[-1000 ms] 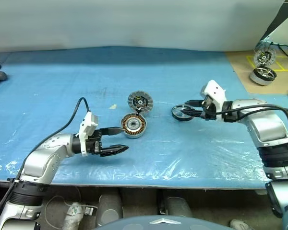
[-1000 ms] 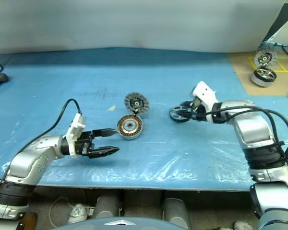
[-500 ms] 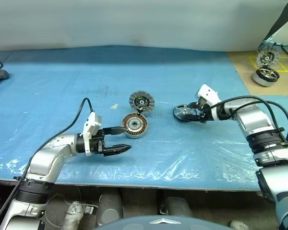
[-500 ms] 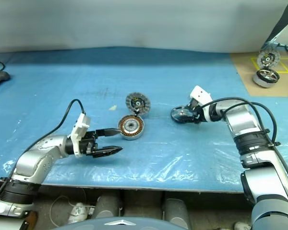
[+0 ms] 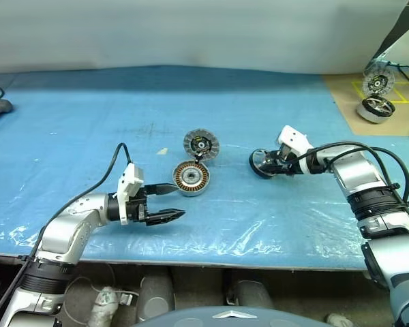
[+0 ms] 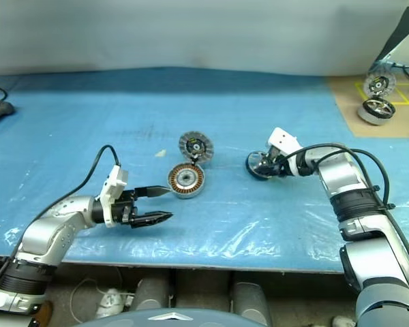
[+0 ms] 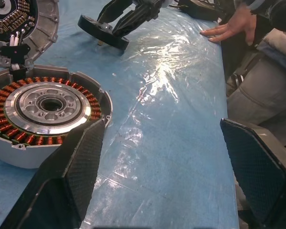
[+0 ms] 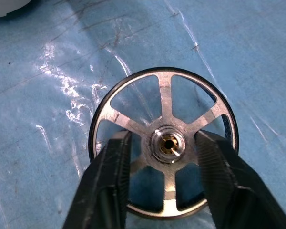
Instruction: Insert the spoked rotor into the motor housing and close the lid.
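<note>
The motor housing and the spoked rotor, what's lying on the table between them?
Nothing: between the motor housing and the spoked rotor there is only bare blue plastic-covered table, as both eye views show.

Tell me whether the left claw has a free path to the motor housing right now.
Probably yes. The left claw sits open just beside the motor housing, with only bare blue sheet between them. The lid stands open behind it, and the right claw is off at the spoked rotor.
</note>
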`<control>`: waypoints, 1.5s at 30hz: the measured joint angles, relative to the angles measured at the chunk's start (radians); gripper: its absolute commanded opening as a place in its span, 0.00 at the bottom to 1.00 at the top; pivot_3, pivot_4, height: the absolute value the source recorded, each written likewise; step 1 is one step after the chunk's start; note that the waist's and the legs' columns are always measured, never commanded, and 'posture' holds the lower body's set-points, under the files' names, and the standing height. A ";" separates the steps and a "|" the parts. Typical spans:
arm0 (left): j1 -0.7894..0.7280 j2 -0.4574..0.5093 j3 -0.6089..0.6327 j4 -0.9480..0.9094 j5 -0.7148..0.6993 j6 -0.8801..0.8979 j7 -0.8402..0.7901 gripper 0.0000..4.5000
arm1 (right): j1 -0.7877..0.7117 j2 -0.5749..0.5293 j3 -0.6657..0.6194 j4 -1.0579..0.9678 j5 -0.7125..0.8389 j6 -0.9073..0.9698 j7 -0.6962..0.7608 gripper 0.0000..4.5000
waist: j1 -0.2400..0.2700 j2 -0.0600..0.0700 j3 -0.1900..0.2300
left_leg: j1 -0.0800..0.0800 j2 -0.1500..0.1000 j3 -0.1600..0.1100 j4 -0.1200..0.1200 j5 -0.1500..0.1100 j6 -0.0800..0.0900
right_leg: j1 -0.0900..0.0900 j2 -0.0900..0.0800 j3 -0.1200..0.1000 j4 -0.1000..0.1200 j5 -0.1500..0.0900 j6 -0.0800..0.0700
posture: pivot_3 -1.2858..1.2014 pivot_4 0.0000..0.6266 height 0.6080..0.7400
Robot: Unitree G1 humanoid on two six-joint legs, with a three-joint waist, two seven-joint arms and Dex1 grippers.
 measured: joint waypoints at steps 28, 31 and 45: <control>-0.107 0.023 0.007 0.266 0.074 -0.087 -0.034 0.92 | 0.095 0.319 -0.016 -0.511 0.443 0.458 -0.158 0.27 | 0.001 0.002 0.001 | -0.001 0.000 0.000 -0.002 0.000 -0.002 | -0.002 0.000 0.000 0.000 0.000 0.000 | 0.52 0.24 1.00; -0.107 0.024 0.007 0.267 0.085 -0.099 -0.034 0.92 | 0.063 0.337 -0.001 -0.447 0.410 0.406 -0.172 0.27 | 0.002 0.002 0.001 | -0.002 -0.001 0.000 -0.003 0.000 -0.002 | -0.002 0.000 -0.001 -0.001 0.000 0.000 | 0.52 0.24 1.00; -0.119 0.011 0.005 0.074 0.048 0.054 0.067 0.92 | 0.051 0.304 0.099 -0.389 0.303 0.285 -0.129 0.27 | 0.001 0.001 0.001 | -0.002 -0.001 -0.001 -0.005 0.000 -0.002 | -0.003 0.000 -0.001 -0.001 0.001 0.000 | 0.52 0.24 1.00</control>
